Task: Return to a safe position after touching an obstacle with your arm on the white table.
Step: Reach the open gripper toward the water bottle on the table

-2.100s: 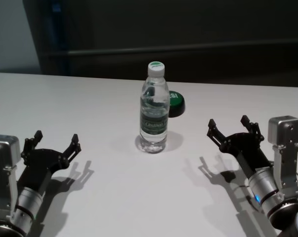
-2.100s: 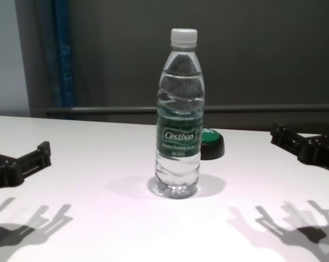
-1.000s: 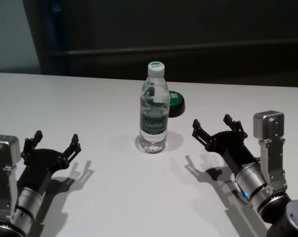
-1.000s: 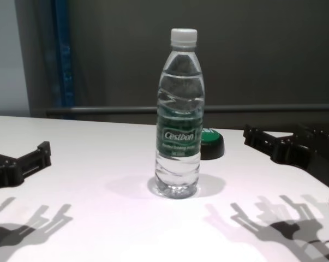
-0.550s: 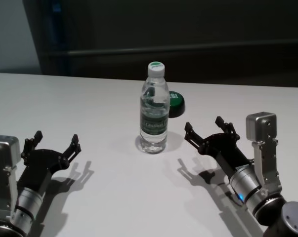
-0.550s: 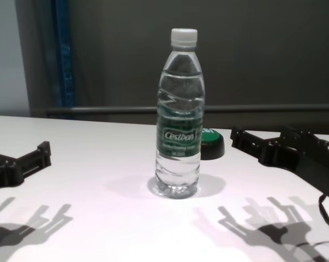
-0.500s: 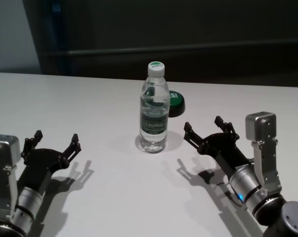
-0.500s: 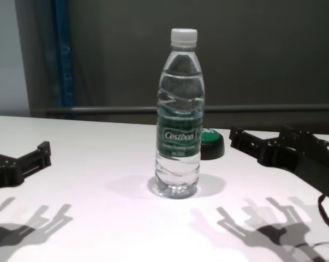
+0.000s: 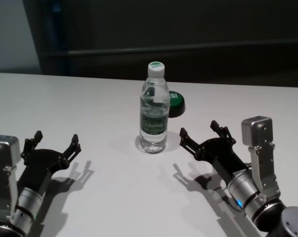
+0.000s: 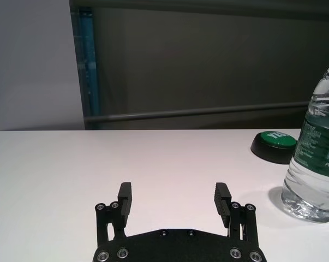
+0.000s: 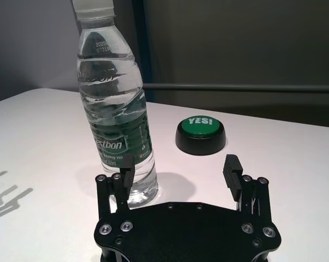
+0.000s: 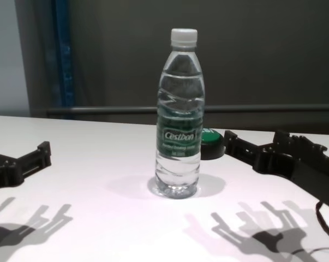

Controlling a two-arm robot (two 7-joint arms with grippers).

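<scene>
The obstacle, a tall clear water bottle (image 9: 153,116) with a white cap and a green "Cestbon" label, stands upright at the middle of the white table (image 9: 114,197). It also shows in the chest view (image 12: 179,120) and the right wrist view (image 11: 118,125). My right gripper (image 9: 198,129) is open and empty, low over the table just right of the bottle. A small gap shows between its near fingertip and the bottle. In the right wrist view the gripper (image 11: 179,164) has the bottle's base behind one finger. My left gripper (image 9: 57,137) is open and empty at the near left.
A low round black puck with a green top (image 9: 176,102) sits just behind and right of the bottle, beyond the right gripper's fingers (image 12: 253,139). A dark wall with a rail runs behind the table's far edge.
My right gripper has moved steadily left across the table toward the bottle. The bottle and my left arm have not moved.
</scene>
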